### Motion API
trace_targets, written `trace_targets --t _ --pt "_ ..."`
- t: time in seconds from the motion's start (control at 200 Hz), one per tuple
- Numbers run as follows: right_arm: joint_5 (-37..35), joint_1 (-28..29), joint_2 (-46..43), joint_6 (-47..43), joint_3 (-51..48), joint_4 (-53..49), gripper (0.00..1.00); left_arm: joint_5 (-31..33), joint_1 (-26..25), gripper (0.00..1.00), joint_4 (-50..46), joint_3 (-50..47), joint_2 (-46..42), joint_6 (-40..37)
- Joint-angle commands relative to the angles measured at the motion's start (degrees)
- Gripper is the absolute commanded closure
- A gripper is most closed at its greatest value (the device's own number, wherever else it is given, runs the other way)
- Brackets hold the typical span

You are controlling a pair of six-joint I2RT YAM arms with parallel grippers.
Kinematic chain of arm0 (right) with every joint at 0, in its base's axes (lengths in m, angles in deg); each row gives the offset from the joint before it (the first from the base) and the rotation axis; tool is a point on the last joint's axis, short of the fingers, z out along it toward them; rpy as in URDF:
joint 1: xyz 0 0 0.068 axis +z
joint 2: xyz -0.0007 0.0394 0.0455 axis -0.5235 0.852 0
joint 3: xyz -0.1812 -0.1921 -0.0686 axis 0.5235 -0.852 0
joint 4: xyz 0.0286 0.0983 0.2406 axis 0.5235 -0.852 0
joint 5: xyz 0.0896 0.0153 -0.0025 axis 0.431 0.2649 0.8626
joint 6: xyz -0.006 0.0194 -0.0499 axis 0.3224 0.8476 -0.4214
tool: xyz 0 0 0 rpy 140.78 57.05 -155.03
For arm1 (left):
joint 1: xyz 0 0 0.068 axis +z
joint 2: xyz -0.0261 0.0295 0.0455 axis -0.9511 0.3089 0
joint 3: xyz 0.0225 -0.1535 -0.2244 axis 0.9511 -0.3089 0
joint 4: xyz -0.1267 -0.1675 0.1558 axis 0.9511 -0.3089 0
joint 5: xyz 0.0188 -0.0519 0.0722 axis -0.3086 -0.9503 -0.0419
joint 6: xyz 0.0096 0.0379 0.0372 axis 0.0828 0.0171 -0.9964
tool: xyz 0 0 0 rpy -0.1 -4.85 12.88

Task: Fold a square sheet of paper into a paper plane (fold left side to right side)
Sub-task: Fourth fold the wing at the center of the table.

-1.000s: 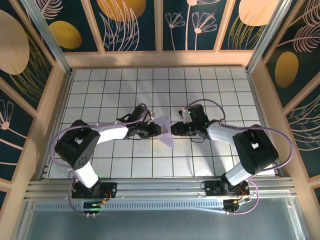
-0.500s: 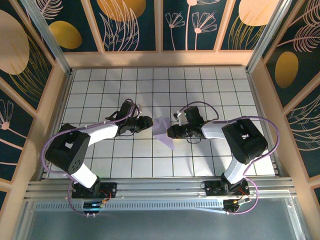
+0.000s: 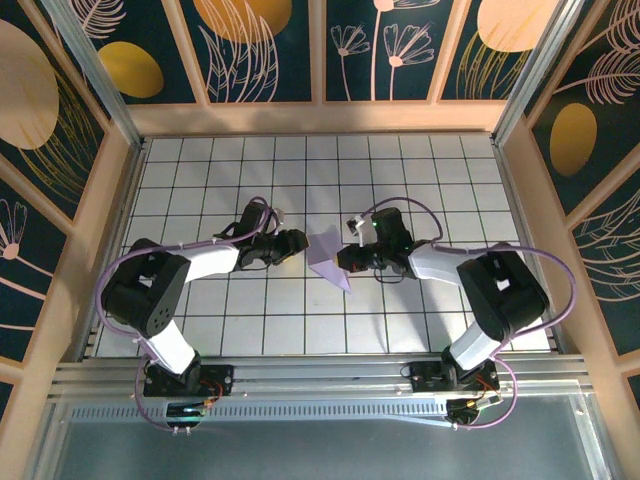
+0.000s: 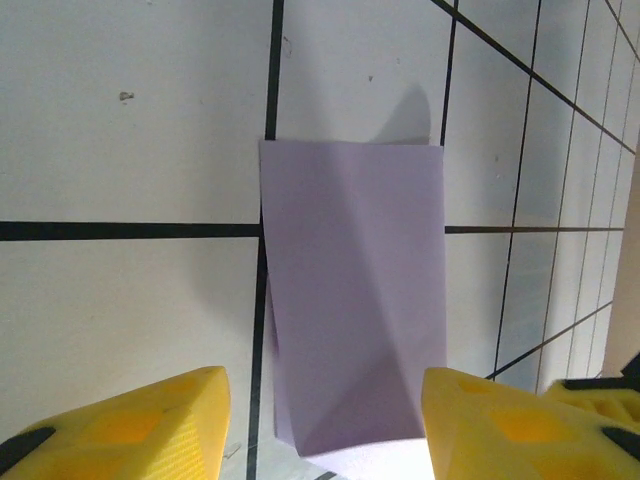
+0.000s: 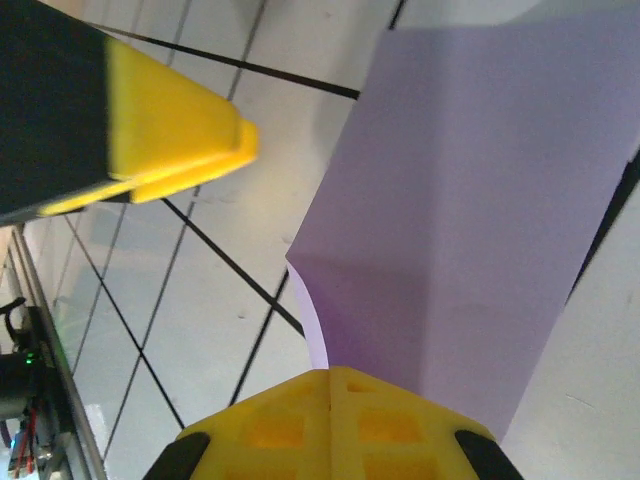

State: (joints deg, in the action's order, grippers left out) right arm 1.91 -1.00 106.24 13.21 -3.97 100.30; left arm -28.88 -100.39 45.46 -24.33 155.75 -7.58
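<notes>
Under right fingers [image 5: 330, 420], paper [image 5: 480, 210] perhaps pinched.

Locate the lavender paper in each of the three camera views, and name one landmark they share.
Top external: the lavender paper lies mid-table between the two grippers.
Left wrist: it runs from centre to the bottom edge, between the yellow fingers.
Right wrist: it spans the upper right, narrowing toward the bottom-centre yellow fingers.
Shared landmark: the black grid lines on the white tiles.
</notes>
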Motion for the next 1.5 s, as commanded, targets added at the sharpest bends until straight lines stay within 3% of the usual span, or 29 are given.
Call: trace_targets --t 0.0,0.871,0.976,1.076,1.106,1.176,1.336,1.496 --pt "1.9 -0.7 -1.7 1.0 -1.7 1.9 1.00 -3.7 0.3 0.48 4.6 0.2 2.6 1.5" --pt "5.4 -2.5 -4.3 4.1 -5.0 8.3 1.00 -9.2 0.3 0.59 8.0 5.3 11.8 1.6" --pt "5.6 -2.7 -4.3 4.3 -5.2 8.6 1.00 -9.5 0.3 0.65 8.4 5.8 12.2 1.8" --pt "5.1 -2.7 -4.2 4.0 -5.1 7.9 1.00 -9.5 0.3 0.76 8.6 5.9 12.2 1.9" --pt "4.4 -2.8 -4.2 3.9 -5.1 7.2 1.00 -9.4 0.3 0.80 8.7 5.8 12.2 2.0" --pt "1.7 -2.7 -4.8 3.1 -4.6 4.5 0.87 -9.2 0.3 0.87 9.0 5.4 11.6 2.4" --pt "-7.2 -2.6 -8.8 1.2 -2.5 -5.0 0.67 -8.9 0.0 0.89 10.6 4.2 10.0 5.0" --pt "-22.3 0.2 -13.3 -0.6 1.9 -18.4 0.63 -7.6 -1.2 0.91 12.4 3.4 9.3 9.1"
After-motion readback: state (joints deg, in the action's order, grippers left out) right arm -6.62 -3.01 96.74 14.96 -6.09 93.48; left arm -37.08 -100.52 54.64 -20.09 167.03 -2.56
